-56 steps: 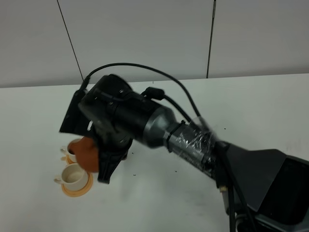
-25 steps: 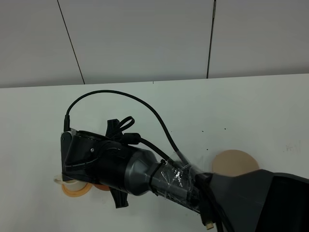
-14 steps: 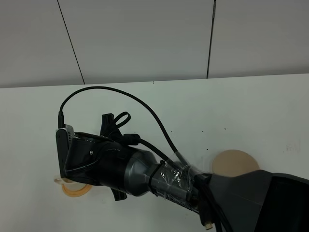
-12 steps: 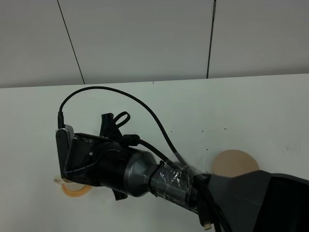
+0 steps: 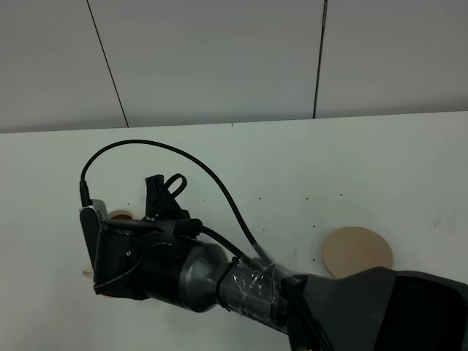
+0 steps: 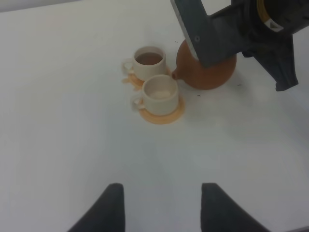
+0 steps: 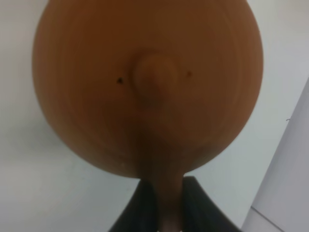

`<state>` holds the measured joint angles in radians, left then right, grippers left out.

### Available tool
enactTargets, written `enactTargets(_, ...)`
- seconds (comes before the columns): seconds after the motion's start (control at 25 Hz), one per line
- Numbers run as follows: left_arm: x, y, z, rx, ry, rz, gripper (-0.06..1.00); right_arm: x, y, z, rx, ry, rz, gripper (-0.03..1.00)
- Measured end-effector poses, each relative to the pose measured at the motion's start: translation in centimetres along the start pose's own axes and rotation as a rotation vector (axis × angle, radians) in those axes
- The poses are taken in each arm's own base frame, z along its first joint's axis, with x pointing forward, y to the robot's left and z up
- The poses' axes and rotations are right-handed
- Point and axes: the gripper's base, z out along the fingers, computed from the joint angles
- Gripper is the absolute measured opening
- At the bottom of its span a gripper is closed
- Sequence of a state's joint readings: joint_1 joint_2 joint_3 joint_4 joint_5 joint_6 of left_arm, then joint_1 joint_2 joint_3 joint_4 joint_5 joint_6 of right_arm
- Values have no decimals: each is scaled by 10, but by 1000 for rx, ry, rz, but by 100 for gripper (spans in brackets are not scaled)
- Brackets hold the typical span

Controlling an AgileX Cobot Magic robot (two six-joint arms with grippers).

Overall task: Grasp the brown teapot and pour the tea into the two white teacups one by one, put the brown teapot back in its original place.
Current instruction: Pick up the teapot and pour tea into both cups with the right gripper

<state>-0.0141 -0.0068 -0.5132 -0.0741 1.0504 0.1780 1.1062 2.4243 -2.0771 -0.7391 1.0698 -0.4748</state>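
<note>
Right claw (image 7: 164,208) grips brown teapot (image 7: 145,96) by handle. Empty teacup (image 6: 160,93) is v. small, so misaligned spout could spill tea on surface (image 6: 58,121).

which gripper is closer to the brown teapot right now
Right. The right gripper is shut on the handle of the brown teapot. The left gripper hangs open over the table, clearly apart from the teapot.

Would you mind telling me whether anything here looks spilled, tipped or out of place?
Nothing stands out: the filled teacup and the empty teacup sit upright on orange coasters; no spill shows on the table.
</note>
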Motion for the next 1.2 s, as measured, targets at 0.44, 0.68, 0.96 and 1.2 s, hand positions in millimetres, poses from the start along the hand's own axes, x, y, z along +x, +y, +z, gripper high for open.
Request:
enactTargets(0.44,0,0,0,0,0,0,43,-10,1,-9,74,-4,-77,9)
enactTargets(0.68,0,0,0,0,0,1,43,-12,0,-12,112,3,-113,9)
enactTargets(0.96,0,0,0,0,0,1,43,-14,1,-9,135,24,-147,9)
enactTargets(1.2,0,0,0,0,0,0,43,-15,1,-10,163,35,-177,9)
